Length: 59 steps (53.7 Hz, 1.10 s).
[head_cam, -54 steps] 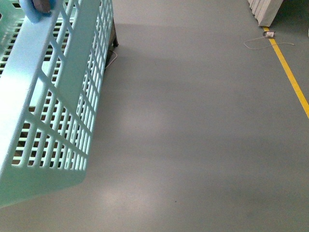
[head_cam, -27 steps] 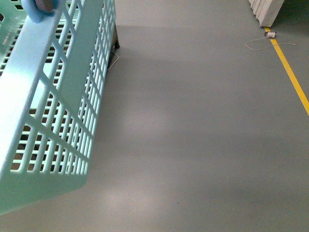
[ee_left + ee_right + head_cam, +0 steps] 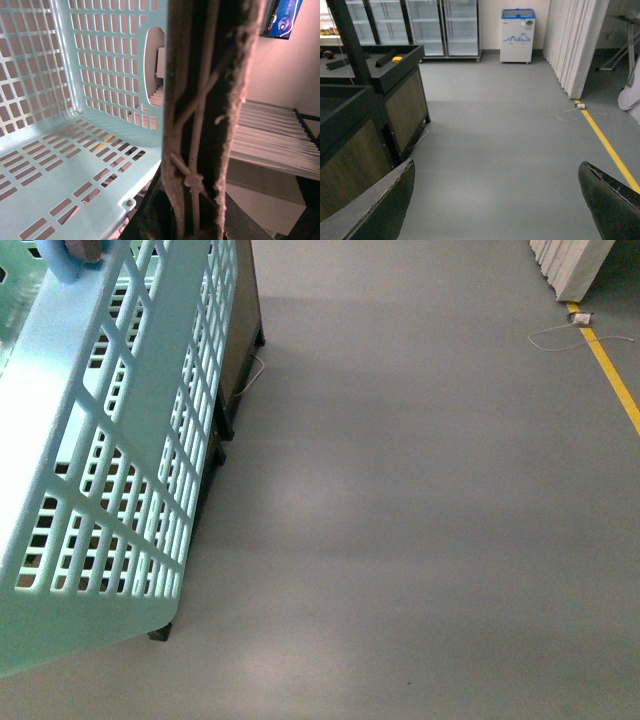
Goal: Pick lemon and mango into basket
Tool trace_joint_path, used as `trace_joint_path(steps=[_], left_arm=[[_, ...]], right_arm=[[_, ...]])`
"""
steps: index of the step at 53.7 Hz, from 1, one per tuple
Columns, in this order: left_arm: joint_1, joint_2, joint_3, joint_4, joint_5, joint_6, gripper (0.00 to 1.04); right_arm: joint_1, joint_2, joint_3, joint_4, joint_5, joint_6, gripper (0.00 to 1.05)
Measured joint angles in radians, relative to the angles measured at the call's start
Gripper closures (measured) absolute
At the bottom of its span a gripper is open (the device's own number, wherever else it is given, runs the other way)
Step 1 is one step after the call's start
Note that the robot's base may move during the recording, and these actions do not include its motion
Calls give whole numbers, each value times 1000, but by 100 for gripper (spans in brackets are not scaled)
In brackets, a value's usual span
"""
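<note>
Pale blue-green basket tilts at frame left; right tool gapes empty; left tool grip cannot be told.

Basket walls off left side of front view. Dark display stand just behind it. Grey floor to right lies open. White panels far off.

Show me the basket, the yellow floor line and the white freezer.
basket [image 3: 80, 625], front view, solid side edge.
yellow floor line [image 3: 612, 380], front view, mid-stripe.
white freezer [image 3: 516, 37], right wrist view, front panel.
</note>
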Motion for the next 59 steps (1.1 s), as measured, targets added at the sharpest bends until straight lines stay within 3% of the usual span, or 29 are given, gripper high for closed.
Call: trace_joint_path(steps=[59], left_arm=[[1, 3, 0, -3, 3, 0, 98]], right_arm=[[0, 1, 0, 0, 1, 0, 9]])
